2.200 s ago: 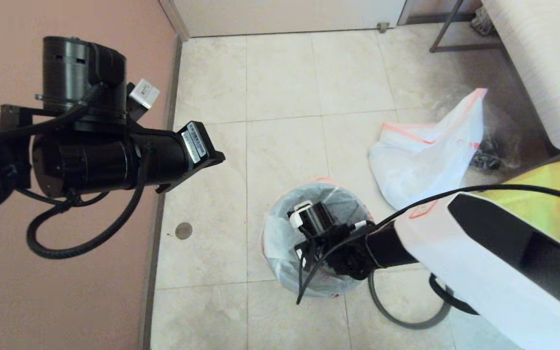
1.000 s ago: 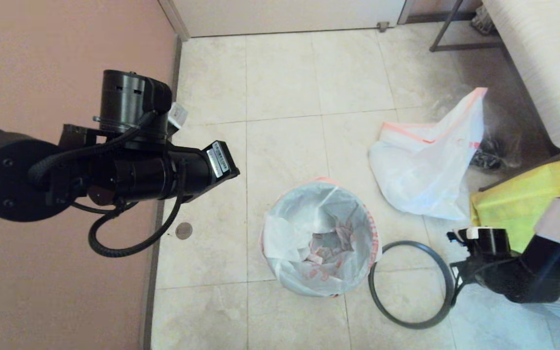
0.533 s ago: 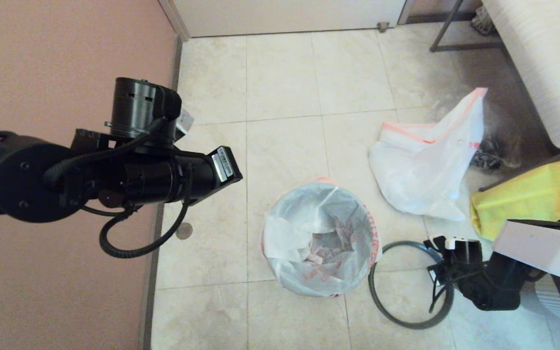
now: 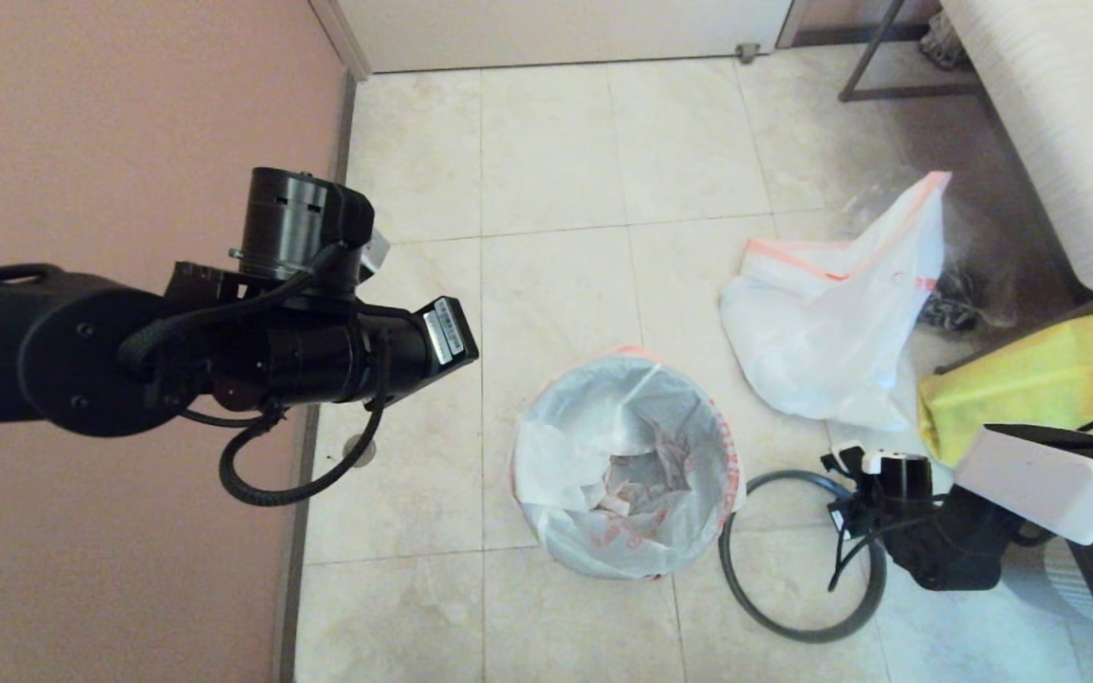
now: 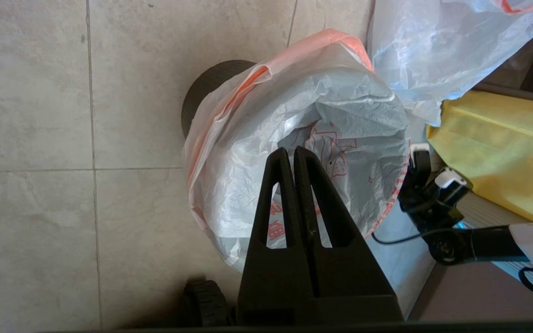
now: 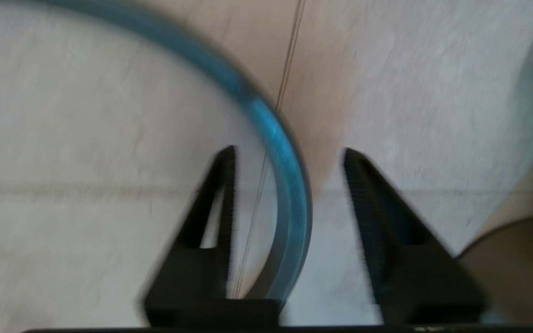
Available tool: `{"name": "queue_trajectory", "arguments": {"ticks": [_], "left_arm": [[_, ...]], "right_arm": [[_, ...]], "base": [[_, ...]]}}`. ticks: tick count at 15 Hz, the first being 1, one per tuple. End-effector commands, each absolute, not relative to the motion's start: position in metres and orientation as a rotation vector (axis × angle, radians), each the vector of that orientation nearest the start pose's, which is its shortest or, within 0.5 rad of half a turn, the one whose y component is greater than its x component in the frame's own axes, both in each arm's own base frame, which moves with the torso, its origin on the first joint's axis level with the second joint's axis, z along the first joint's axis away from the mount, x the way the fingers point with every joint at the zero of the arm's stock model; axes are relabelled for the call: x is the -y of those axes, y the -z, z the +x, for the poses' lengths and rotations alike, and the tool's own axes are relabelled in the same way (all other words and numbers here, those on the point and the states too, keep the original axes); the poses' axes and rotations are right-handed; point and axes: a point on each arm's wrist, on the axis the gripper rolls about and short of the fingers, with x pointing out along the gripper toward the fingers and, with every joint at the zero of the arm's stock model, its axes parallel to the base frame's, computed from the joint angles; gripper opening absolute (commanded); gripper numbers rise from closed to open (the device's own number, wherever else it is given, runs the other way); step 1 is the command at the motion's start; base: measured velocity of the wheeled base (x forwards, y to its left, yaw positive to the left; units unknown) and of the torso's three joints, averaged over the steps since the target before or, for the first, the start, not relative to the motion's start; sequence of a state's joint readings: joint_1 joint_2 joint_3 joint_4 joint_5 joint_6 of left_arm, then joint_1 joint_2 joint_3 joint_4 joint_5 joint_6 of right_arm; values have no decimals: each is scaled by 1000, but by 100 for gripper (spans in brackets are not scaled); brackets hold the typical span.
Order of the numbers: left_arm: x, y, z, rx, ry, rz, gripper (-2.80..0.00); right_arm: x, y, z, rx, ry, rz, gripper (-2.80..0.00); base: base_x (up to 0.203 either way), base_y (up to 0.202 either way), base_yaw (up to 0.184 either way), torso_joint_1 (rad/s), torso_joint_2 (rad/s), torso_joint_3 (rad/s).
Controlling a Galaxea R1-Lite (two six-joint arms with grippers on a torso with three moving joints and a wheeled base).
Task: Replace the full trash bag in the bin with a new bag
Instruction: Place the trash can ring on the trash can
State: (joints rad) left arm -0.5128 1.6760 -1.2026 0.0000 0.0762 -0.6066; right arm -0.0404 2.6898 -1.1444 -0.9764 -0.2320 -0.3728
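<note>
The new bag, white with red print and a pink-orange hem, lines the bin and folds over its edge. In the left wrist view a bit of the black bin shows beneath the bag. The grey ring lies flat on the floor to the right of the bin. My right gripper is open low over the ring, one finger on each side of its band. My left gripper is shut and empty, hovering high off the bin's far-left side. The full trash bag slumps on the floor behind the ring.
A yellow bag sits by my right arm, with a clear bag of dark contents behind the full bag. A white piece of furniture fills the far right and a pink wall the left.
My right arm came out of the bin, swung right, and has now settled over the ring's right side. My left arm has dropped and shifted toward the bin.
</note>
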Motion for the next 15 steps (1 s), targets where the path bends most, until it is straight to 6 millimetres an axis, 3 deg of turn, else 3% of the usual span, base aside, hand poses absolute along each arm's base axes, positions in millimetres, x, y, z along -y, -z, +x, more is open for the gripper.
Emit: {"name": "queue_trajectory", "arguments": {"ticks": [1, 4, 5, 12, 15], "left_arm": [[153, -236, 275, -577, 269, -448, -280], [155, -232, 277, -589, 264, -443, -280], [155, -230, 278, -593, 263, -442, -280], [157, -228, 279, -600, 263, -438, -280], [155, -231, 278, -590, 259, -441, -280]], "right_arm": [[25, 103, 441, -600, 163, -416, 0], [31, 105, 453, -613, 171, -415, 0], [33, 103, 456, -616, 172, -413, -280], [33, 102, 454, -768, 106, -407, -280], [31, 83, 450, -749, 109, -408, -280]], "base": [[0, 0, 0, 0, 0, 0], [0, 0, 0, 0, 0, 0], [0, 0, 0, 0, 0, 0], [0, 0, 0, 0, 0, 0], [0, 0, 0, 0, 0, 0]]}}
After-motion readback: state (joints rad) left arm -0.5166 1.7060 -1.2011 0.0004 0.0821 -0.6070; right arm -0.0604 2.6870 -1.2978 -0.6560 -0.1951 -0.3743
